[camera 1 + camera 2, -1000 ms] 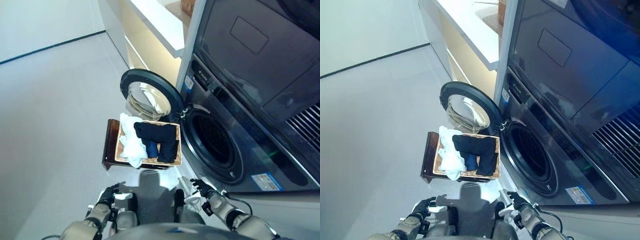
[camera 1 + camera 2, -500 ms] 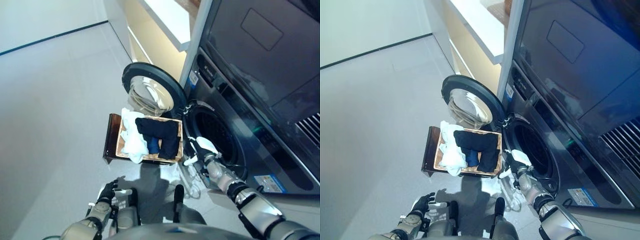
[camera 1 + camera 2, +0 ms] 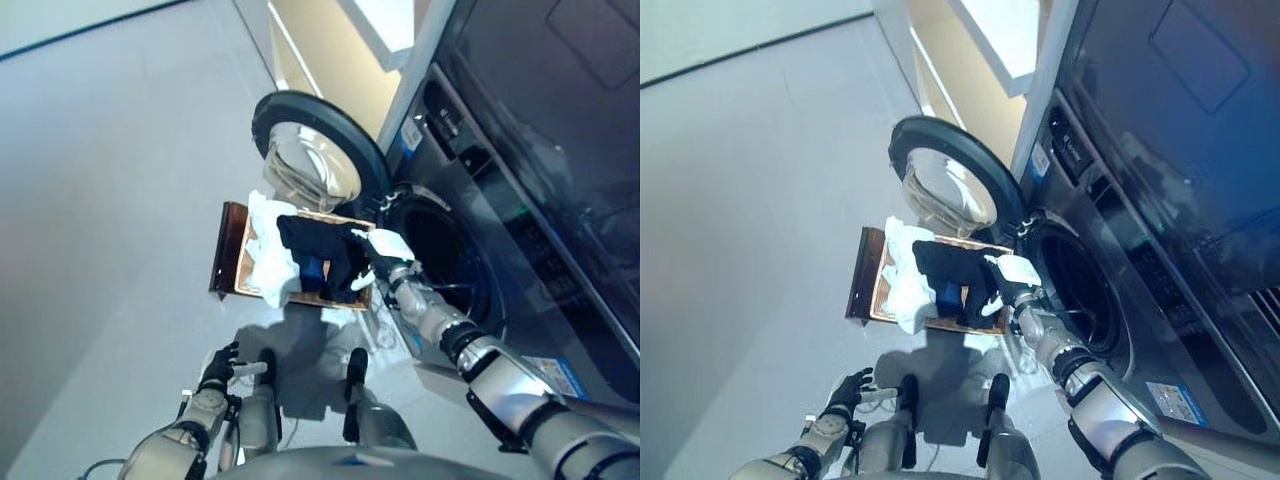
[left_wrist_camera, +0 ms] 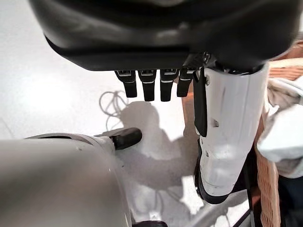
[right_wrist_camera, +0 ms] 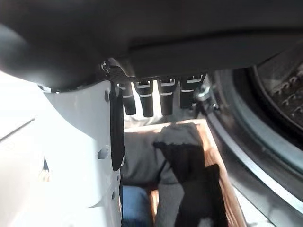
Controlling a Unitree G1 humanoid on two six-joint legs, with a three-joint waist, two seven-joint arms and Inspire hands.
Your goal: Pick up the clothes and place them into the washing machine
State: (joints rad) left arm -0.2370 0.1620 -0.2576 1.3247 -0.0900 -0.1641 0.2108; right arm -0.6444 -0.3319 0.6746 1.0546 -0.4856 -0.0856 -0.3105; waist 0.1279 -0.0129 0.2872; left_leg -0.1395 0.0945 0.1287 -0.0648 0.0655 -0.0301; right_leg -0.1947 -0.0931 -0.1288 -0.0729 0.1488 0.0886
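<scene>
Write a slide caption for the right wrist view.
Open right hand above dark clothes in the basket, beside the washing machine.

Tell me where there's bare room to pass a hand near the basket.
Bare floor lies open on the basket's left. The gap between the basket and the washing machine is crowded: the right hand hovers there over the dark clothes.

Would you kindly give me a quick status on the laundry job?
Right hand open over basket, above dark clothes, nothing held. Left hand idle, low, open. Washing machine door open; drum clear.
</scene>
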